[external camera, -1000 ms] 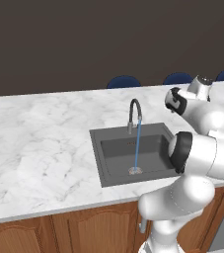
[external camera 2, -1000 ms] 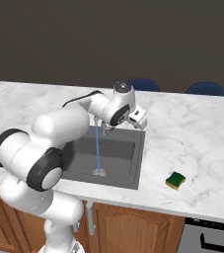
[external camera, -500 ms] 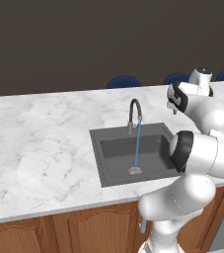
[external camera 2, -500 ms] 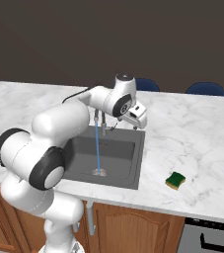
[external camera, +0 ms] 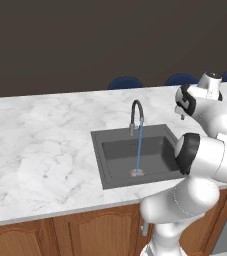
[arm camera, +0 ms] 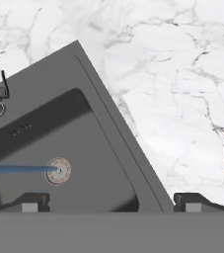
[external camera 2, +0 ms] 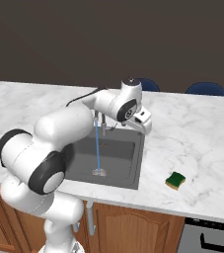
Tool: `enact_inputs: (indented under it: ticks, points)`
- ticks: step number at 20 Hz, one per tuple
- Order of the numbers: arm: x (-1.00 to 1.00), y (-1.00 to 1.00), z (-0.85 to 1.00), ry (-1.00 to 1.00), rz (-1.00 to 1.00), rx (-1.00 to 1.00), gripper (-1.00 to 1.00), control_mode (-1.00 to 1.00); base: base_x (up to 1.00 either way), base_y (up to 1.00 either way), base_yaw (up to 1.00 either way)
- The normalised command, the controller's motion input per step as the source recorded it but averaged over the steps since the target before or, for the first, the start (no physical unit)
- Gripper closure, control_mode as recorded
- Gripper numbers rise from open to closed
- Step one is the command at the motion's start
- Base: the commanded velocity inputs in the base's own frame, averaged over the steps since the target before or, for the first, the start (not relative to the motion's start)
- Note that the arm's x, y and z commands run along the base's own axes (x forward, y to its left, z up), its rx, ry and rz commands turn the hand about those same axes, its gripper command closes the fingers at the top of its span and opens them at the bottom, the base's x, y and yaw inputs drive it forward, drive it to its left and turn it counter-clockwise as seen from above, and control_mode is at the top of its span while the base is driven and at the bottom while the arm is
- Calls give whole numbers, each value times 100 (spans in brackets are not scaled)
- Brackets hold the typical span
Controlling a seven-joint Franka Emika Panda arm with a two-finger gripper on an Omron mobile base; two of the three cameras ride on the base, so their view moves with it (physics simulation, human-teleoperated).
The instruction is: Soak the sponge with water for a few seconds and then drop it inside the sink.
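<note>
Right now, in the left base view, you have the water running: a thin blue stream falls from the gooseneck faucet to the drain of the sink, which is set into the marble worktop. Your arm rises at the lower right and its wrist sits above the sink's right rim.

Turn to the right base view and you find the sponge, green side up, lying on the worktop to the right of the sink, near the front edge and apart from the rim. Your claw hangs over the sink's right rear corner, well short of the sponge and carrying nothing.

From the hand view, you look down on the sink's right rim and the drain, with the stream crossing from the left. The sponge peeks in at the right edge, and the two fingertips at the bottom stand wide apart with nothing between them.

You are, I judge, on the reach toward the sponge. Next you need to carry the wide claw right and forward over it, lower, then close on its sides before bringing it under the stream.
</note>
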Motion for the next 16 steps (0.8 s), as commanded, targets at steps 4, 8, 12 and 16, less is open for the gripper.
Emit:
enact_inputs:
  ticks: [4,8,12,16]
  points:
    - [-11,-27,-28,5,-4,0,-100,-100,0,0,0]
    - [-7,-37,-27,3,-5,0,-100,-100,0,0,0]
    - [0,-36,-43,2,-1,0,-100,-100,0,0,0]
    - [-9,-44,-30,1,0,0,-100,-100,0,0,0]
